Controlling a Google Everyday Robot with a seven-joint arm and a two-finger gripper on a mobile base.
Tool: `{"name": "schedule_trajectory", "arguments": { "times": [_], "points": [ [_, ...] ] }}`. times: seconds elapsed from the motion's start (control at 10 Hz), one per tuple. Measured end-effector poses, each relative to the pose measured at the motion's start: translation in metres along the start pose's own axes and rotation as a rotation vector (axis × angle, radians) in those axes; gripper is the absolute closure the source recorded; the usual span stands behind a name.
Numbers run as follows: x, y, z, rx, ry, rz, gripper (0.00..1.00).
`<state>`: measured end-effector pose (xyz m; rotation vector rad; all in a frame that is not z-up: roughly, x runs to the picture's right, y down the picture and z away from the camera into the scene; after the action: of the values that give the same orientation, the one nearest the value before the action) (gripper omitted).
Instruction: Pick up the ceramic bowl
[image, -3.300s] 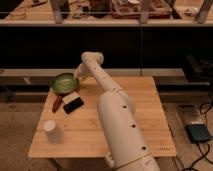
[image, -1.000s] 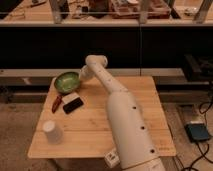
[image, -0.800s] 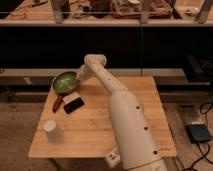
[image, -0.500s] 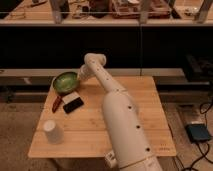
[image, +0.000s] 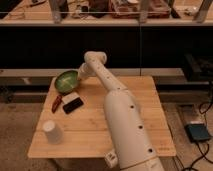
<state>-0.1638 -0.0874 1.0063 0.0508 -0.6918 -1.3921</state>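
Note:
The ceramic bowl (image: 66, 80), green inside with a darker rim, is at the far left corner of the wooden table (image: 140, 105). It is tilted with its inside facing the camera, and its right rim is raised. My gripper (image: 79, 76) is at that right rim, at the end of the white arm (image: 120, 115) that reaches across the table. It is shut on the rim of the bowl. The fingertips are partly hidden behind the bowl.
An upside-down white cup (image: 52, 132) stands near the table's front left. A black and white object (image: 72, 102) and a red item (image: 56, 102) lie just in front of the bowl. Dark shelving (image: 150, 40) runs behind the table. A foot pedal (image: 198, 133) lies on the floor to the right.
The bowl looks much the same as 3.3 s ago, tilted up at the gripper's side. Over the last second the arm and bowl have barely moved.

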Motion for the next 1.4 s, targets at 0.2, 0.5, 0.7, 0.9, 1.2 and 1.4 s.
{"name": "schedule_trajectory", "arguments": {
  "times": [0.2, 0.5, 0.7, 0.9, 1.2, 1.4],
  "points": [
    [-0.003, -0.005, 0.004, 0.035, 0.009, 0.022, 0.75],
    [0.005, -0.005, 0.005, 0.012, 0.013, 0.003, 0.75],
    [0.004, 0.005, 0.003, 0.035, 0.015, 0.006, 0.75],
    [0.005, 0.007, 0.002, 0.045, 0.018, 0.021, 0.75],
    [0.01, -0.011, 0.002, 0.049, -0.013, 0.011, 0.75],
    [0.007, 0.001, -0.003, 0.07, -0.012, 0.042, 0.75]
  ]
}}
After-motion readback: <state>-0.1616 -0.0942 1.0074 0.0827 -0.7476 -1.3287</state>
